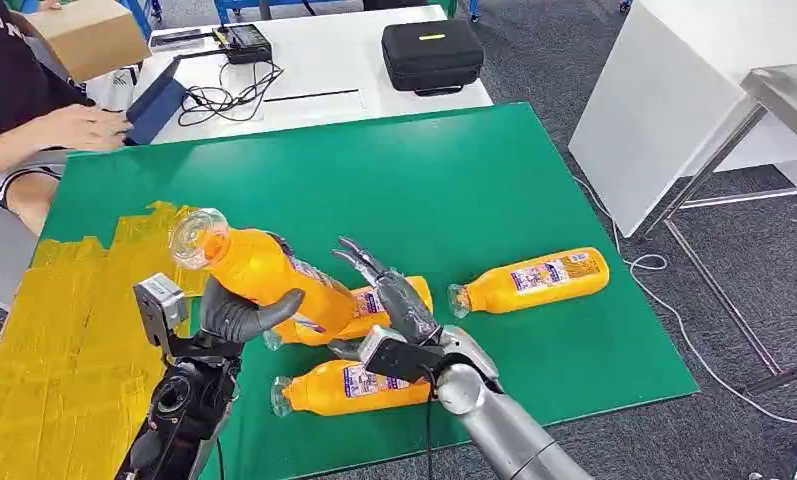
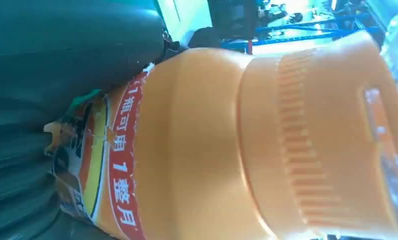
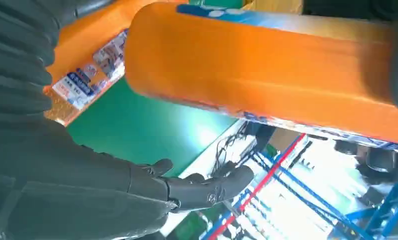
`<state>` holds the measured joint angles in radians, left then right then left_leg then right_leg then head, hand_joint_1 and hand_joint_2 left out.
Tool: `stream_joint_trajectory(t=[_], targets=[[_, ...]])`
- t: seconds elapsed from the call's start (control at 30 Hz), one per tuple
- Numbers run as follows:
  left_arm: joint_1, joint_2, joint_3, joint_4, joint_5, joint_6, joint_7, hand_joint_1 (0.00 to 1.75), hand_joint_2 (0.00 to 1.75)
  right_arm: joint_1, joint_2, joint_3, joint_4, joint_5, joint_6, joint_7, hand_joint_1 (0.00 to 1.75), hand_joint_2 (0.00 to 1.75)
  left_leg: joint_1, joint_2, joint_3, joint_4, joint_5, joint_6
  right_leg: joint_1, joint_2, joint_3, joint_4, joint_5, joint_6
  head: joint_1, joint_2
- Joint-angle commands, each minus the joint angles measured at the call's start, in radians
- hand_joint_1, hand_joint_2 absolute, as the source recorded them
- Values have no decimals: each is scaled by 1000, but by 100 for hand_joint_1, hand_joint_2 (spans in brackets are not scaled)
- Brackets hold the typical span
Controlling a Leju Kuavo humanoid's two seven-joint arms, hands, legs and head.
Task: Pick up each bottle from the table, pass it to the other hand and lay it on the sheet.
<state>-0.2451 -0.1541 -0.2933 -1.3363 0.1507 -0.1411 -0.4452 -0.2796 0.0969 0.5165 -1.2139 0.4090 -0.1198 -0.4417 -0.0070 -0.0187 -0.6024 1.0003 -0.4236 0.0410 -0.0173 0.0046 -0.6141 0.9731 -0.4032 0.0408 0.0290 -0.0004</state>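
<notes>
While left hand [image 1: 236, 312] grips the smooth orange bottle [image 1: 264, 268], we see right hand [image 1: 394, 300] fingers spread, empty; left wrist view reveals ribbed shoulder.

The left hand [image 1: 236, 312] is dark grey with a thick thumb; the right hand [image 1: 394, 300] has darker fingers [image 3: 206, 187]. Silver forearm [image 1: 504, 430], boxy grey wrist cameras.

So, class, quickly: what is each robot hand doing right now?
Left hand: holding an orange bottle.
Right hand: open, holding nothing.
</notes>
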Motion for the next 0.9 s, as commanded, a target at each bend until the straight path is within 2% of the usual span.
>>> stream_joint_trajectory(t=[0.03, 0.07, 0.2, 0.23, 0.3, 0.33, 0.4, 0.47, 0.53, 0.67, 0.77, 0.83, 0.87, 0.9], targets=[[-71, 75, 127, -90, -284, 178, -9, 175, 175, 74, -105, -91, -169, 156, -122, 87, 0, 175, 2, 0, 2, 2, -2, -2, 2, -2, 3, 0, -2, -2, 0, 0], [-77, 89, 138, -101, -405, 270, -5, 175, 175, 89, -116, -110, -181, 196, -149, 104, 0, 175, 2, 0, 3, 2, -3, -3, 3, -2, 5, 1, -3, -2, 0, 0], [-101, 141, 136, -83, -746, 459, 58, 175, 175, 127, -144, -174, -201, 261, -199, 126, 0, 175, 1, 0, 1, 0, -1, -1, 1, -2, 2, 0, -1, -1, 0, 0], [-125, 150, 128, -48, -950, 549, 136, 175, 175, 146, -151, -202, -219, 300, -229, 141, 0, 175, 2, 0, 4, 1, -2, -3, 2, -2, 5, 0, -2, -2, 0, 0], [-159, 156, 134, -1, -1101, 588, 215, 175, 175, 162, -156, -231, -242, 332, -236, 154, 0, 175, 1, -2, 1, 0, 0, -2, 1, -3, 3, 0, -1, -1, 0, 0], [-185, 163, 119, 37, -1221, 594, 275, 175, 175, 177, -155, -252, -261, 341, -242, 166, 0, 175, 1, -3, 3, 1, -1, -2, 1, -4, 5, 0, -2, -2, 0, 0], [-211, 164, 117, 84, -1281, 592, 301, 175, 175, 196, -162, -270, -290, 349, -241, 174, 0, 175, 2, -3, 3, 1, -2, -3, 2, -5, 5, 0, -3, -2, 0, 0], [-237, 187, 96, 153, -1507, 573, 417, 175, 175, 236, -153, -318, -333, 415, -257, 211, 0, 175, 1, -3, 4, 1, -2, -3, 2, -5, 5, 0, -3, -2, 0, 0], [-256, 196, 90, 216, -1587, 531, 457, 175, 175, 273, -161, -353, -376, 456, -241, 239, 0, 175, 1, -3, 4, 1, -2, -3, 2, -5, 5, 0, -3, -2, 0, 0], [-318, 209, 86, 384, -1620, 450, 457, 175, 175, 319, -174, -434, -417, 525, -222, 267, 0, 175, 1, -3, 5, 0, -2, -3, 2, -5, 6, -1, -3, -2, 0, 0], [-332, 209, 87, 421, -1625, 462, 456, 175, 175, 324, -179, -451, -420, 524, -219, 262, 0, 175, 1, -3, 3, 0, -1, -2, 1, -4, 4, 0, -2, -1, 0, 0], [-344, 215, 71, 442, -1657, 451, 465, 175, 175, 325, -179, -459, -421, 526, -225, 264, 0, 175, 2, -1, 7, 2, -4, -3, 3, -4, 8, 0, -4, -2, 0, 0], [-355, 214, 66, 472, -1674, 439, 474, 175, 175, 341, -185, -475, -436, 525, -237, 267, 0, 175, 1, 0, 2, 1, -1, -2, 1, -1, 3, 0, -1, -1, 0, 0], [-368, 211, 71, 508, -1674, 430, 472, 175, 175, 365, -191, -487, -457, 506, -241, 258, 0, 175, 2, -1, 5, 2, -3, -3, 3, -3, 7, 0, -3, -2, 0, 0]])
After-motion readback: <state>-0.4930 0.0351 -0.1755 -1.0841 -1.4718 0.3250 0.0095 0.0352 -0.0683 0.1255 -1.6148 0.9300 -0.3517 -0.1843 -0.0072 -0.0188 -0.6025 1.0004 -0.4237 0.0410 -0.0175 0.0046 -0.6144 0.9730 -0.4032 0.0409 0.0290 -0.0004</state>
